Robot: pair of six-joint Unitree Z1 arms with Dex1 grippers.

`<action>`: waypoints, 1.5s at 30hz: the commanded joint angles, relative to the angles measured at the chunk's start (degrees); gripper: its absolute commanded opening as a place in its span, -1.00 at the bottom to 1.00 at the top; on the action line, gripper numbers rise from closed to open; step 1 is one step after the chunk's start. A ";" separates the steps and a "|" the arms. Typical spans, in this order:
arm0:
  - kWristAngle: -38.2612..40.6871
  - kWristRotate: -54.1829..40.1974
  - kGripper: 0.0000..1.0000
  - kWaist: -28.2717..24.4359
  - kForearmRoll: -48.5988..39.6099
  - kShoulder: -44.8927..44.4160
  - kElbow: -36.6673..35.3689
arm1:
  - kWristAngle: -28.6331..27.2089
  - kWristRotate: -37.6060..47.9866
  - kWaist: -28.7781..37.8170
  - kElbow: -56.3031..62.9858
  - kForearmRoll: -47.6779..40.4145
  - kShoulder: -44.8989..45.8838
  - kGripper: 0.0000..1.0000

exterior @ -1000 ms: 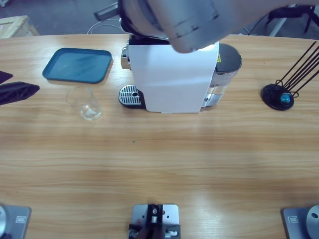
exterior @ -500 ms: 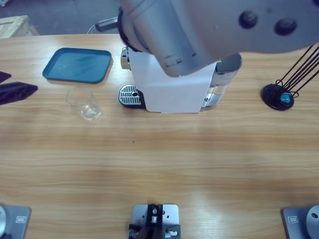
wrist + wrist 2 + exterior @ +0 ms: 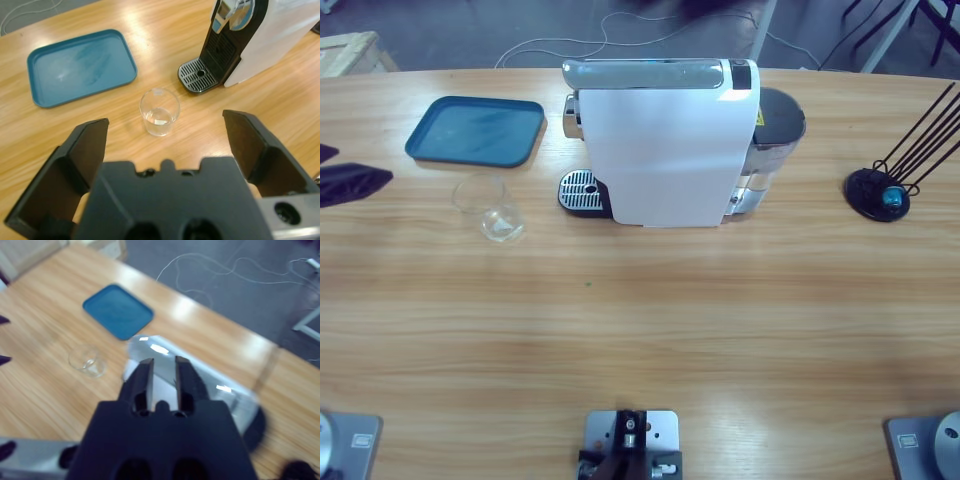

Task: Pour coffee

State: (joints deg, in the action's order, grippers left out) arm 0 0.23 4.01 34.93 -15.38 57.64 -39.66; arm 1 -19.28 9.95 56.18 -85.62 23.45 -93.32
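Clear glass [image 3: 490,207] stands upright near the table's [image 3: 640,330] far-left part, with no dark liquid that I can make out in it. Just right of it sits the white coffee machine [image 3: 665,150], drip grille toward the glass; a blue tray [image 3: 475,130] lies behind. Left gripper [image 3: 165,130] hovers wide open, holding nothing. Right gripper [image 3: 162,377] is nearly closed, empty, above the machine.

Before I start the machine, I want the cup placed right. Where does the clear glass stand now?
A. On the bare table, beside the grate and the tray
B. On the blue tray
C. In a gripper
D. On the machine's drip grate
A: the glass stands on the table, apart from the blue tray and the drip grate.
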 commanded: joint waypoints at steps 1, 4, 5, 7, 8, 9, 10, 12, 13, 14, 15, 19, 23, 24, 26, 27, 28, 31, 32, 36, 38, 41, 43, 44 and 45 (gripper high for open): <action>0.24 3.15 0.96 -0.33 11.99 7.22 11.46 | 4.56 -1.09 -5.21 4.41 23.54 27.65 1.00; 0.82 3.18 0.96 0.85 12.92 12.30 12.76 | 6.53 1.48 -5.21 11.90 23.98 32.71 1.00; 0.77 3.20 0.96 1.13 12.92 12.30 13.10 | 6.94 1.76 -5.21 12.95 23.92 33.10 1.00; -0.07 3.11 0.96 1.74 14.66 12.43 14.18 | 7.73 2.02 -5.21 14.31 23.73 32.96 1.00; -0.65 3.11 0.96 1.81 16.26 13.04 15.19 | 8.03 2.09 -5.21 15.01 23.22 32.69 1.00; -1.44 3.16 0.96 1.78 18.21 14.04 16.24 | 8.29 2.14 -5.21 15.70 22.57 32.41 1.00; -2.16 3.20 0.96 1.74 20.43 15.34 17.23 | 8.43 2.18 -5.21 16.05 22.18 32.06 1.00; -2.67 2.93 0.96 1.79 24.56 19.11 18.19 | 8.80 2.18 -5.21 16.40 21.50 31.30 1.00; -2.69 2.78 0.96 1.79 26.28 21.44 18.21 | 8.82 2.18 -5.21 16.61 21.13 30.83 1.00; -2.69 2.76 0.96 1.79 28.18 23.89 18.21 | 8.83 2.11 -5.21 16.75 20.86 30.48 1.00; -2.78 2.76 0.96 1.81 30.78 26.93 18.16 | 8.89 2.09 -5.21 16.82 20.76 30.14 1.00; -3.04 2.76 0.96 1.76 38.25 34.66 17.14 | 8.99 1.95 -5.21 17.08 20.65 29.44 1.00; -7.02 2.83 0.96 1.78 45.26 40.80 17.21 | 8.99 1.78 -5.21 18.12 20.14 29.42 1.00; -7.33 2.90 0.96 1.79 46.60 41.76 17.24 | 9.01 1.70 -5.21 18.44 20.04 29.42 1.00; -7.35 2.99 0.96 1.81 49.46 43.66 17.28 | 9.08 1.56 -5.21 19.18 19.48 29.42 1.00; -7.26 3.02 0.92 1.79 51.10 44.65 17.35 | 9.06 1.49 -5.21 19.49 19.26 29.27 1.00; -6.89 3.01 0.60 1.81 53.63 45.75 17.77 | 9.08 1.39 -5.21 19.55 19.02 29.09 1.00; -6.03 2.76 0.06 1.81 58.20 47.23 18.37 | 9.08 0.91 -5.21 19.74 18.19 28.26 1.00; -6.03 2.76 0.06 1.81 59.47 47.70 18.49 | 9.08 0.84 -5.21 19.79 18.03 28.02 1.00; -6.03 2.34 -0.14 1.81 64.69 49.44 20.25 | 9.33 0.44 -6.09 19.72 17.28 27.35 1.00; -5.93 2.28 -0.34 1.81 66.81 50.17 21.36 | 9.52 0.19 -6.74 19.70 17.00 27.12 1.00; -1.20 -0.30 -0.64 2.37 70.45 49.08 23.10 | 9.50 0.07 -7.10 19.70 16.52 26.59 1.00; 2.04 -2.20 -0.90 3.68 69.50 45.03 22.04 | 9.54 -0.07 -7.58 19.76 16.19 26.24 1.00; 3.41 -2.34 -0.90 4.06 68.38 43.63 21.16 | 9.64 -0.21 -7.97 19.84 15.92 26.17 1.00; 5.04 -2.36 -0.90 4.17 66.66 42.48 19.83 | 9.96 -0.49 -8.55 19.88 15.75 26.17 1.00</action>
State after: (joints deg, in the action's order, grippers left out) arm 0 -2.54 4.71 36.69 53.36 105.06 -18.17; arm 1 -10.87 10.67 49.66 -67.93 40.50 -64.43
